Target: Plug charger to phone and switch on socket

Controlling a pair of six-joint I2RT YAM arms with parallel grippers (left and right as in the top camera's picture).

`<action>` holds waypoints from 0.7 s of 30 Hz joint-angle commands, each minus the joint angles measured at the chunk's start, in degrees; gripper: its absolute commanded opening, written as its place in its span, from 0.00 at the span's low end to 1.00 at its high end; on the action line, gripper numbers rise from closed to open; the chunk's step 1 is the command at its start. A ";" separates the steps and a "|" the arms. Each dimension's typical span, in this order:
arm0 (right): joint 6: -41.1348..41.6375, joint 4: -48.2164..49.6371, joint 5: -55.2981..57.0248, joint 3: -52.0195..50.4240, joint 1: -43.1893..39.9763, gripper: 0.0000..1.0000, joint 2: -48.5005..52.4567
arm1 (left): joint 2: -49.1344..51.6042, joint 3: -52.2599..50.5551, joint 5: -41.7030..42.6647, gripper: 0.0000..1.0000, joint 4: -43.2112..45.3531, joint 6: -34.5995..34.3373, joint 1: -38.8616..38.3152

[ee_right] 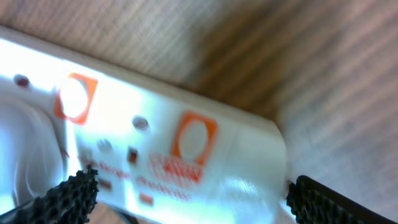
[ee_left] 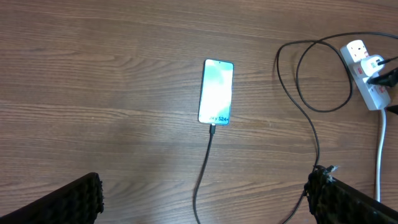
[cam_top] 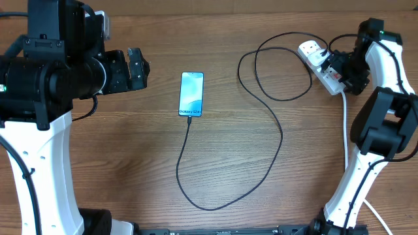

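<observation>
The phone [cam_top: 191, 93] lies flat near the middle of the wooden table [cam_top: 130, 163], screen up and lit light blue. The charger [cam_top: 274, 156] meets the phone's short edge beside the dark text. From there its black cable runs toward the near table edge, sweeps round in a wide curve and loops once before reaching the socket [cam_top: 318, 60] at the far right. The plug end is white and sits in the socket.

The left gripper [cam_top: 138, 68] hangs to the left of the phone, well apart from it, with its jaws spread wide and nothing between them. The right gripper [ee_right: 193, 180] hovers close over the socket, released. Its ridged black fingertips [ee_right: 59, 196] stand apart on either side of the white body, near two orange-red switches [ee_right: 193, 137] (whether the fingertips touch the plastic cannot be told).
</observation>
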 commanded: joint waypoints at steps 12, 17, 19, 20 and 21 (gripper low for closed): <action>0.90 -17.59 -0.55 5.05 -1.79 1.00 -37.94 | 0.33 -0.04 0.66 1.00 -0.09 -0.35 -0.39; 0.72 -23.37 0.96 4.66 2.23 1.00 -48.39 | 0.33 -0.04 0.63 0.99 -0.09 -0.33 -0.39; 0.79 -24.20 2.29 3.67 4.61 1.00 -51.89 | 0.33 -0.04 0.66 0.99 -0.09 -0.35 -0.39; 1.03 -24.22 3.02 2.73 6.03 1.00 -53.79 | 0.33 -0.04 0.63 0.99 -0.09 -0.33 -0.39; 1.38 -24.11 3.91 1.62 7.50 1.00 -55.78 | 0.33 -0.04 0.66 1.00 -0.09 -0.33 -0.39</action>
